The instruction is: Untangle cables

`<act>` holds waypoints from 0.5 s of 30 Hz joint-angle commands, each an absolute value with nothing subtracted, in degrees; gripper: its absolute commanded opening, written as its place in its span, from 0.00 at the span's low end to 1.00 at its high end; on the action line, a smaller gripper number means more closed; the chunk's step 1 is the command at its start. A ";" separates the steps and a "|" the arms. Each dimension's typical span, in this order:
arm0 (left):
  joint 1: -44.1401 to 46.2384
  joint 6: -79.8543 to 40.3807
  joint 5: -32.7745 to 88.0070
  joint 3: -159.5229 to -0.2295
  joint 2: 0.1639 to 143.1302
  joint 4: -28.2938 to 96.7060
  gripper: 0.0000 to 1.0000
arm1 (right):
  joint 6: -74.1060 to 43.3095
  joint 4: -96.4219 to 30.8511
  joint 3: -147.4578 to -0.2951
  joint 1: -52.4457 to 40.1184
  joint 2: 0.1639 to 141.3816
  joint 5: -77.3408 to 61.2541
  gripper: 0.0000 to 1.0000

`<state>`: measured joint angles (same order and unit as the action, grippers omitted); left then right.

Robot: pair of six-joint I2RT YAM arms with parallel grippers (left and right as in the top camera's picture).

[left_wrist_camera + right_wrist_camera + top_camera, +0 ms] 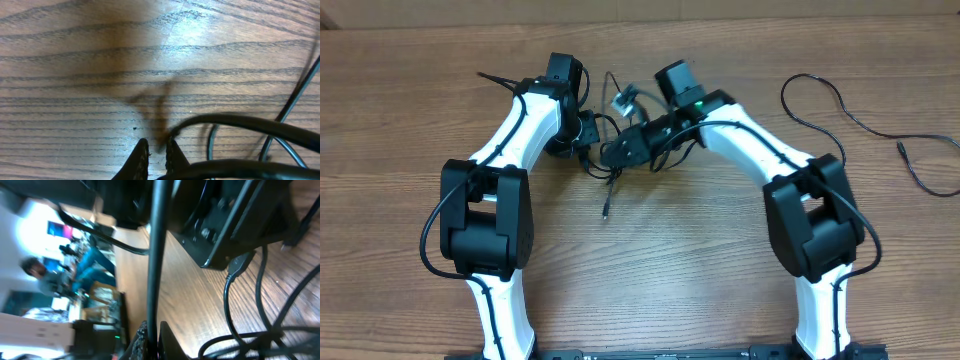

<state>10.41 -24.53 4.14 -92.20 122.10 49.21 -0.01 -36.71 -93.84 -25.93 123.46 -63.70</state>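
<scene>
Two arms here, both reaching in to the same spot at the far middle of the counter [670,290], where there's one messy knot of cables [612,152] sitting right between them. One plug end [606,208] trails out of the knot toward the near side and hangs in the air. Then there's one more cord [844,104] all by itself, well off to the right, looping around loose and not touching the knot or either arm. The right pincer [152,341] is clamped down on a black strand [158,255] that runs straight up out of its tips; one small plug [239,265] shows just past it, with a few more cable loops lying on the wood. The left pincer [157,157] has its two tips pressed nearly together just above the wood, with a couple of black loops crossing right beside it, but I can't tell if anything is actually caught between those tips.
</scene>
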 commanded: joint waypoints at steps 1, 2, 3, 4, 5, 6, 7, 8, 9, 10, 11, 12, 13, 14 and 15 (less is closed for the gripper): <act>10.57 -25.50 4.49 -91.96 121.51 48.88 0.08 | -3.49 -36.73 -95.39 -24.36 116.53 -69.14 0.04; 10.57 -25.52 4.49 -91.96 121.51 48.90 0.08 | -3.49 -36.73 -95.39 -24.05 115.50 -69.12 0.04; 10.57 -25.52 4.49 -91.96 121.51 48.90 0.08 | -3.46 -36.73 -95.37 -23.73 114.28 -69.12 0.04; 10.57 -25.52 4.49 -91.96 121.51 48.90 0.08 | -3.46 -36.73 -95.39 -23.35 112.92 -69.10 0.04; 10.57 -25.52 4.49 -91.96 121.51 48.90 0.07 | -3.46 -36.71 -95.39 -23.05 111.79 -69.10 0.04; 10.57 -25.52 4.49 -91.96 121.51 48.88 0.07 | -3.46 -36.71 -95.39 -22.70 110.45 -68.90 0.04; 10.57 -25.52 4.49 -91.96 121.51 48.88 0.07 | -3.46 -36.73 -95.37 -22.37 109.16 -68.20 0.04; 10.57 -25.50 4.47 -91.96 121.51 48.90 0.07 | -3.49 -36.88 -95.39 -22.02 107.59 -66.85 0.04; 10.57 -25.50 4.47 -91.96 121.51 48.90 0.07 | -3.46 -36.97 -95.37 -21.78 106.63 -65.93 0.04; 10.55 -25.50 4.49 -91.96 121.51 48.90 0.06 | -3.46 -37.17 -95.39 -21.50 105.36 -64.88 0.04; 10.55 -25.50 4.47 -91.96 121.51 48.90 0.06 | -3.44 -37.34 -95.37 -21.17 104.12 -63.94 0.04; 10.55 -25.50 4.47 -91.96 121.51 48.93 0.06 | -3.44 -37.43 -95.37 -20.97 103.37 -63.64 0.04; 10.57 -25.50 4.47 -91.96 121.51 48.93 0.06 | -3.46 -37.67 -95.39 -20.67 102.37 -63.68 0.04; 10.57 -25.50 4.47 -91.96 121.51 48.95 0.06 | -3.46 -37.93 -95.37 -20.38 101.54 -63.68 0.04; 10.57 -25.50 4.47 -91.96 121.51 48.95 0.06 | -3.44 -38.35 -95.37 -20.03 100.68 -63.68 0.04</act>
